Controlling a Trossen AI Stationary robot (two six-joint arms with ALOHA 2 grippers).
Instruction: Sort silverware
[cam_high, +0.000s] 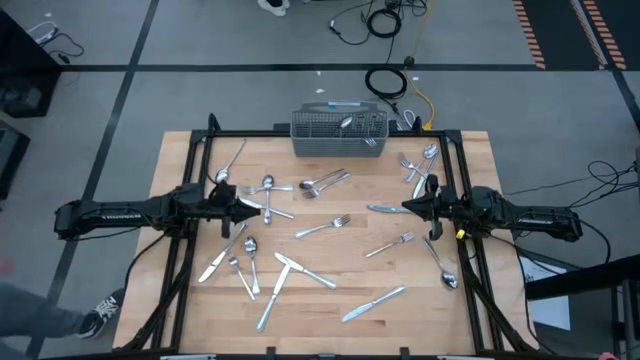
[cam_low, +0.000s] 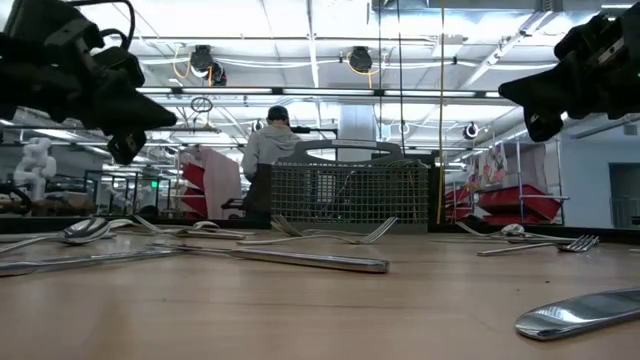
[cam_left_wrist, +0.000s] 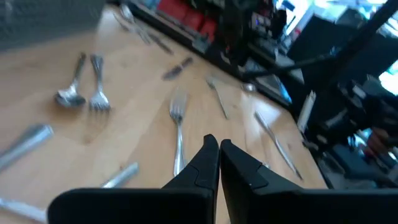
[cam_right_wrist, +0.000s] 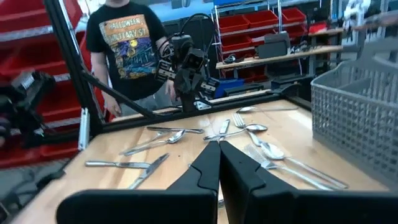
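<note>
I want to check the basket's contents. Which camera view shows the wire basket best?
The high view: the wire basket is seen whole from above, silverware inside. The low view shows only its mesh front; the right wrist view shows one side; the left wrist view barely shows it.

So the overhead cam looks straight down and takes in the whole wooden table (cam_high: 330, 260), both arms, and the mesh basket (cam_high: 339, 133) at the far edge. The low cam sits right at tabletop level, very close to the wood, staring across at that same basket (cam_low: 350, 192) and the room behind. Each wrist cam rides just behind its own fingers, looking out past them: the left gripper (cam_left_wrist: 219, 144) toward the right side, the right gripper (cam_right_wrist: 219, 145) back toward the left arm.
</note>
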